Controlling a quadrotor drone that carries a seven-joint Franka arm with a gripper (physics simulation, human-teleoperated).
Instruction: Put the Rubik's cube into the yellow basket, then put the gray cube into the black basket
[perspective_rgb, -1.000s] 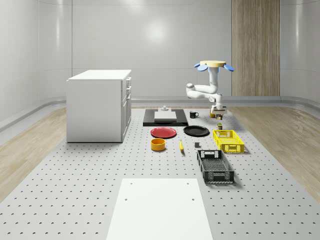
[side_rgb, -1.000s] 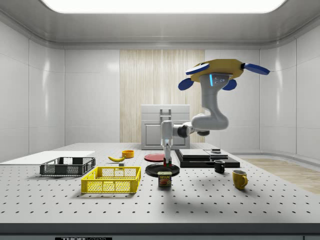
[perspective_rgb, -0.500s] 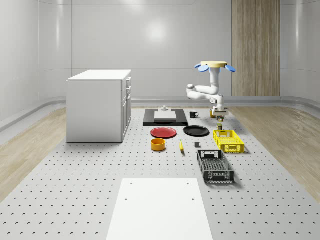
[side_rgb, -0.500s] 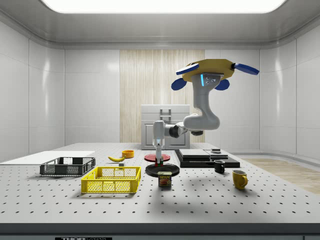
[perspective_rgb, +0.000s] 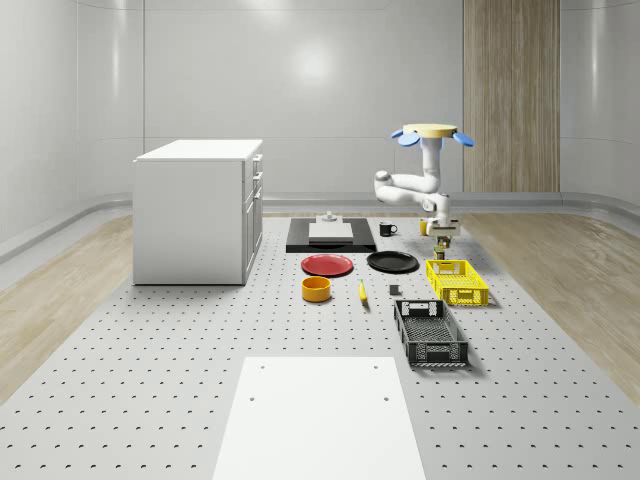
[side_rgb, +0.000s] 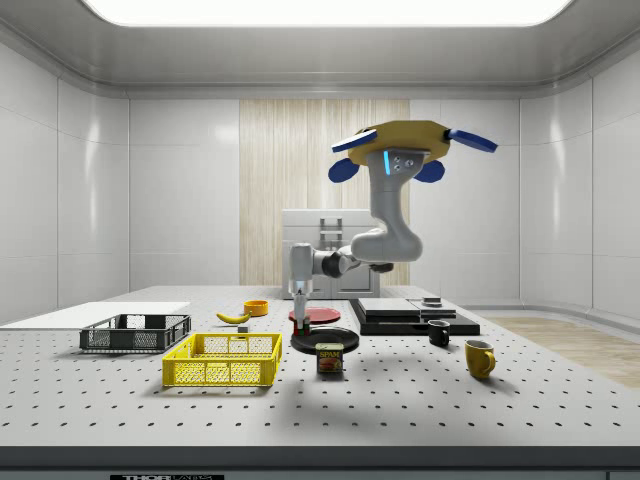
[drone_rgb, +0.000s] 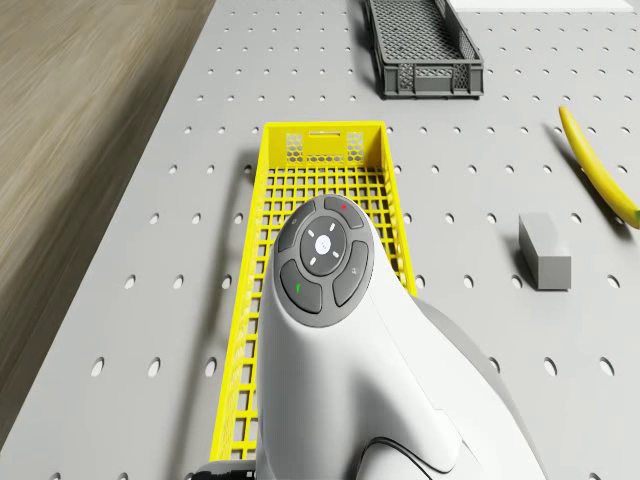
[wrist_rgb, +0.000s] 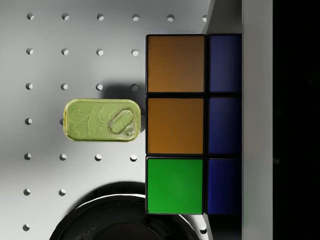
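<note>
Over at the far right of the perforated table (perspective_rgb: 150, 400), the drone (perspective_rgb: 433, 132) is hovering high up, well beyond the far end of the yellow basket (perspective_rgb: 457, 281), with its white arm (side_rgb: 385, 235) elbowing down so the gripper (side_rgb: 298, 303) is hanging just above the tabletop near the black plate (side_rgb: 318, 340). The fingers are clamped on the Rubik's cube (wrist_rgb: 192, 124), which in the wrist view is sitting right up against the camera showing orange, green and blue tiles. Below it on the table, a little spam can (wrist_rgb: 102, 120) is lying next to the plate's rim. From the drone view the arm's wrist is sitting over the yellow basket, the gray cube (drone_rgb: 544, 251) is resting on the table a bit off to the side, a banana (drone_rgb: 598, 166) is lying beyond it, and the black basket (drone_rgb: 421, 47) is lined up end to end with the yellow one, with a gap between them. Further left in the whole-scene view, a red plate (perspective_rgb: 327, 264) and an orange bowl (perspective_rgb: 317, 289) are sitting near the white cabinet (perspective_rgb: 197, 210).
</note>
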